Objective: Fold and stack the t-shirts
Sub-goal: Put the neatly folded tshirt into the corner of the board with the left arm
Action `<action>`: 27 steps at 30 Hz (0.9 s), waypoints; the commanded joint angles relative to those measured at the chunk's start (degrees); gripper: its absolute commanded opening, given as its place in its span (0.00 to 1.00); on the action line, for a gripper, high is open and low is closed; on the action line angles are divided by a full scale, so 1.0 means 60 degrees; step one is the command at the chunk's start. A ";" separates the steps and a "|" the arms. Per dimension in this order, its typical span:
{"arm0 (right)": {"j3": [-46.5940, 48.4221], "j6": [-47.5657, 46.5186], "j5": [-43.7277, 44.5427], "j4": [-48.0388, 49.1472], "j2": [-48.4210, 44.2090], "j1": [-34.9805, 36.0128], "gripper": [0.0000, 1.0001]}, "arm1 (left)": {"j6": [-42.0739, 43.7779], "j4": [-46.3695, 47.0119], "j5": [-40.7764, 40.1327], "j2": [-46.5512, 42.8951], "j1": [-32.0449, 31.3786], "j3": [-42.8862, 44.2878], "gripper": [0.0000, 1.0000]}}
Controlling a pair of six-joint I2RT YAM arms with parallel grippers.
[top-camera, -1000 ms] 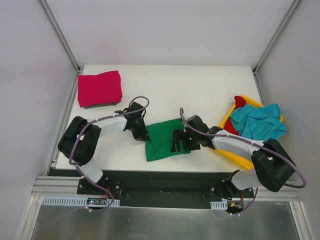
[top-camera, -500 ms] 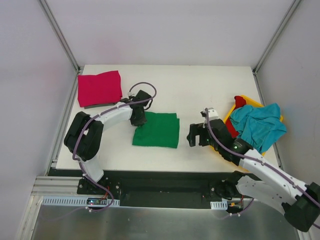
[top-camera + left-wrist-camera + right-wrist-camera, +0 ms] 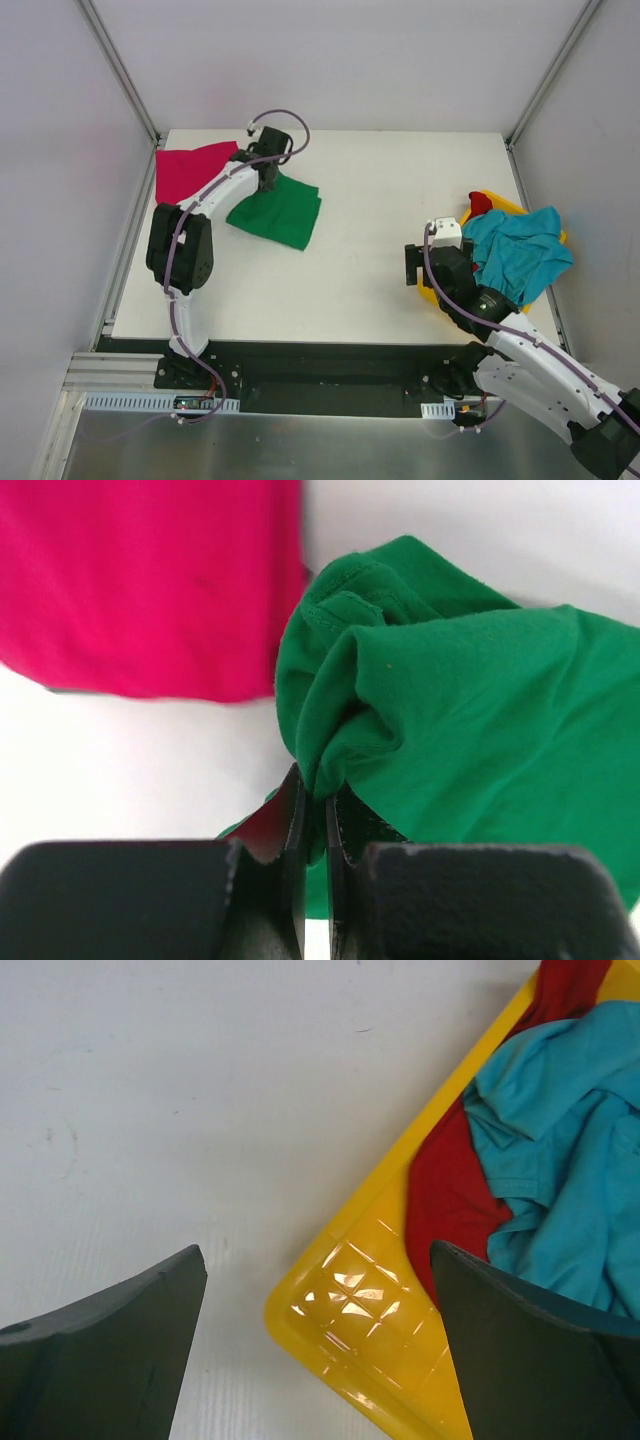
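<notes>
My left gripper (image 3: 268, 172) is shut on a bunched corner of the folded bright green t-shirt (image 3: 277, 209), also seen in the left wrist view (image 3: 470, 710) with the gripper (image 3: 316, 810) pinching it. The folded magenta-pink t-shirt (image 3: 190, 172) lies just left of it at the table's far left corner, and it shows in the left wrist view (image 3: 150, 580). My right gripper (image 3: 318, 1310) is open and empty above the near corner of the yellow bin. The teal-blue t-shirt (image 3: 520, 250) and the red t-shirt (image 3: 450, 1190) lie crumpled in the bin.
The yellow plastic bin (image 3: 360, 1300) stands at the right table edge (image 3: 455, 232). The white table (image 3: 380, 200) is framed by metal posts at the far corners and grey walls on both sides.
My left gripper has dragged the green t-shirt from the table's middle front to the far left, beside the pink one. My right gripper let go of it and drew back to the bin.
</notes>
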 commanded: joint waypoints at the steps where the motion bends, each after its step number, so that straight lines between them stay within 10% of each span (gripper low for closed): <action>1: -0.0044 -0.0305 0.0840 0.0121 0.0337 -0.0131 0.96 | 0.1459 -0.0031 -0.1831 0.0344 0.0712 0.1657 0.00; 27: 0.0030 -0.0291 0.1045 0.0048 0.0851 -0.0278 0.96 | 0.4053 -0.0295 -0.1633 0.0111 0.1387 0.4707 0.00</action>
